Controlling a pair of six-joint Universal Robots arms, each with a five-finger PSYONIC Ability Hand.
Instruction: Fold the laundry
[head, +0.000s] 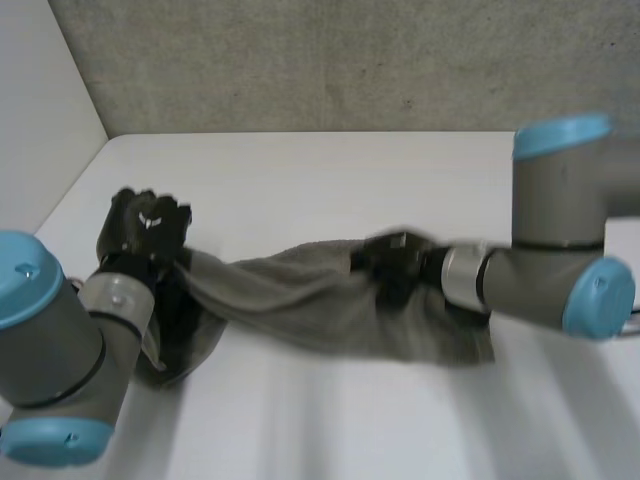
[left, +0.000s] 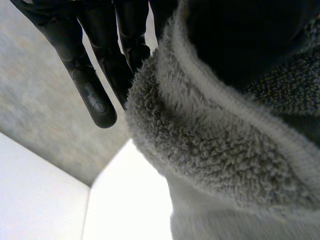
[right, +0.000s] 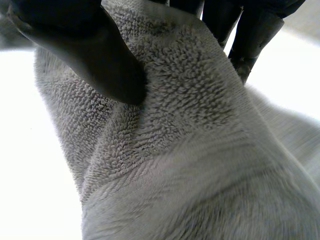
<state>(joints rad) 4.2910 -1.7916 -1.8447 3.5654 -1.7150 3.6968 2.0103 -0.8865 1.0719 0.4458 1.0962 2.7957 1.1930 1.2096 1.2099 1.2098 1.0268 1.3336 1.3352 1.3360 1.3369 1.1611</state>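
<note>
A grey terry towel (head: 300, 300) lies bunched and stretched across the white table (head: 330, 180) between my two hands. My left hand (head: 148, 225) is raised at the towel's left end, and the cloth hangs from it down to the table. In the left wrist view the towel's thick hem (left: 215, 150) runs beside the straight black fingers (left: 95, 95), where it is held. My right hand (head: 395, 258) sits on the towel's top edge, right of the middle. In its own view a fold of the towel (right: 190, 150) is pinched between its thumb (right: 100, 60) and its fingers (right: 250, 35).
A grey wall (head: 330, 60) runs behind the table, and a white panel (head: 40, 100) stands along the table's left side. Bare table surface lies behind and in front of the towel.
</note>
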